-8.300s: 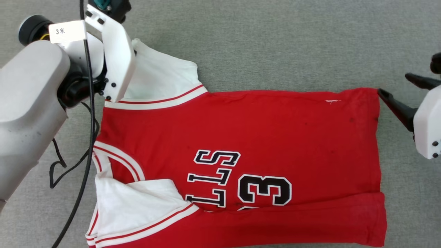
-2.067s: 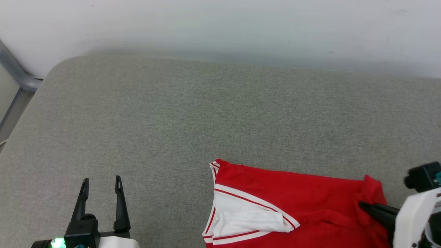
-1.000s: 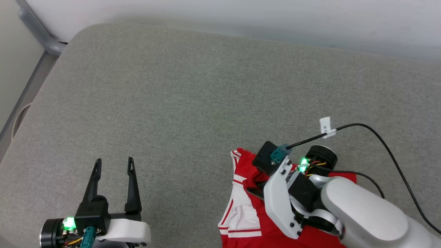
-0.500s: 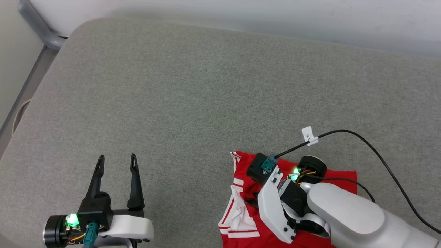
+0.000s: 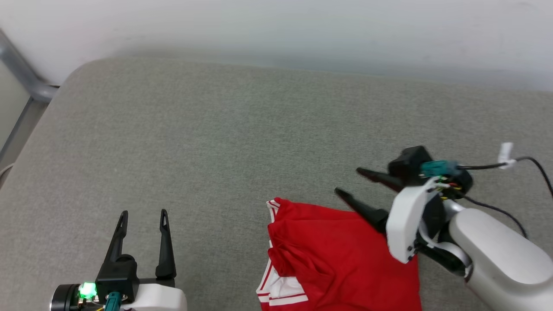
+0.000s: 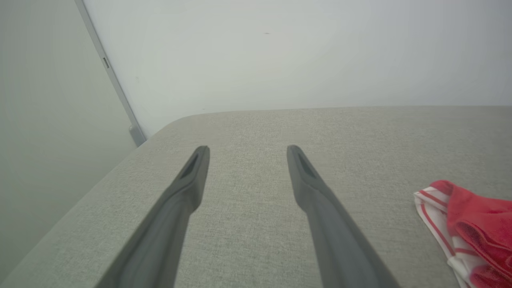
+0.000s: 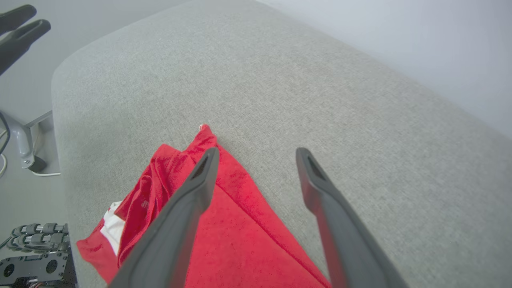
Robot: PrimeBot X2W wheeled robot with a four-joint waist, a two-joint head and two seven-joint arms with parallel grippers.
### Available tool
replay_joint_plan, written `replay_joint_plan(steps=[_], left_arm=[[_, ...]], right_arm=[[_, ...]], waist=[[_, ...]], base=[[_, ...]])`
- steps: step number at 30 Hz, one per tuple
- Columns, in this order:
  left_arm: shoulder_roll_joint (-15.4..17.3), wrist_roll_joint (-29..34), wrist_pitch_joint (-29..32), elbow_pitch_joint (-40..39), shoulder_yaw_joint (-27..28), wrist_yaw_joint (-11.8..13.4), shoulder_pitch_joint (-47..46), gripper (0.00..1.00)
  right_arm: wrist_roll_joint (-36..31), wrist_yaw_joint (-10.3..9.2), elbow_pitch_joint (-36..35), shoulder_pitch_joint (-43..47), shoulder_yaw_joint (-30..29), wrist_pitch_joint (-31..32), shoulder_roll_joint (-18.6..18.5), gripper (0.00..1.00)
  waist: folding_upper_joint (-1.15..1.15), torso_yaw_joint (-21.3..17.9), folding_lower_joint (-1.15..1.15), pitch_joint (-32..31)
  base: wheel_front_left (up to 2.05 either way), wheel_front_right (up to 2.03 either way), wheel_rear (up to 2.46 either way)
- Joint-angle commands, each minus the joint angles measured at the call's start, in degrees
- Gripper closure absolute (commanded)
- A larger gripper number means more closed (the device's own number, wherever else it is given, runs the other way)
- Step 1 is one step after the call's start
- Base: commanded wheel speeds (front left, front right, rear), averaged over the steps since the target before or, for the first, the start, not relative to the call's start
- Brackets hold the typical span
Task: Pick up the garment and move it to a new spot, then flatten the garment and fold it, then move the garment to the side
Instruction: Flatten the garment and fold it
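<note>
The garment (image 5: 341,259) lies folded on the grey cushion at the bottom centre of the head view, red with a bit of white sleeve and striped trim at its lower left. Its lettering is hidden. My right gripper (image 5: 351,182) hangs open just above the garment's far edge, fingers pointing left, holding nothing. In the right wrist view the garment (image 7: 236,224) lies under and to the left of the right gripper (image 7: 256,154). My left gripper (image 5: 141,214) stands open at the lower left, apart from the cloth. The left wrist view has the left gripper (image 6: 246,149) open and the garment's striped edge (image 6: 468,224) at the right.
The grey cushion (image 5: 216,142) stretches wide to the left and back. A pale wall (image 5: 276,30) runs behind it. A grey metal frame bar (image 5: 21,73) stands at the far left corner. A black cable (image 5: 531,166) trails from my right wrist.
My right gripper has lifted off the garment and moved to the right; it was pressed down on the cloth half a second ago. The camera view has shifted slightly.
</note>
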Motion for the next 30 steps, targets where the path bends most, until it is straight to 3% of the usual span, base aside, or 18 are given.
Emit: replay_joint_plan(steps=[1, 5, 9, 18, 23, 30], left_arm=[[0.3, 0.1, -0.1, 0.1, 0.1, -0.1, 0.5, 0.00], [0.4, 0.3, -0.1, 0.2, 0.0, 0.0, 1.3, 0.00], [0.7, 0.6, -0.1, 0.9, -0.3, 0.2, 1.9, 0.00], [1.3, 0.3, -0.1, 1.2, -0.7, 0.5, 2.9, 0.00], [1.6, 0.3, -0.1, 0.9, -1.0, 0.4, 3.4, 0.00], [2.0, 0.7, -0.1, 0.9, -2.0, 0.4, 4.1, 0.00]], right_arm=[[-1.0, -0.05, 0.1, 1.2, -1.5, -1.2, -0.4, 0.00], [-8.2, -0.06, 1.8, 5.2, -10.3, -7.5, -0.7, 0.00], [-16.3, -0.06, 4.0, 10.3, -20.9, -13.6, 1.8, 0.00], [-30.6, -0.06, 1.0, 22.9, -42.3, -22.7, 12.3, 0.00], [-35.0, -0.06, -5.0, 29.5, -49.5, -23.9, 18.0, 0.00], [-37.5, -0.06, -12.9, 37.5, -51.8, -24.0, 22.6, 0.00]], waist=[[0.00, -1.3, 0.00, -1.0], [0.00, -3.1, 0.00, -1.9], [0.00, -4.5, 0.00, -2.8], [0.00, -6.4, 0.00, -4.8], [0.00, -6.5, 0.00, -5.6], [0.00, -6.1, 0.00, -6.8]], base=[[0.00, 0.00, 0.00], [0.00, 0.00, 0.00], [0.00, 0.00, 0.00], [0.00, 0.00, 0.00], [0.00, 0.00, 0.00], [0.00, 0.00, 0.00]])
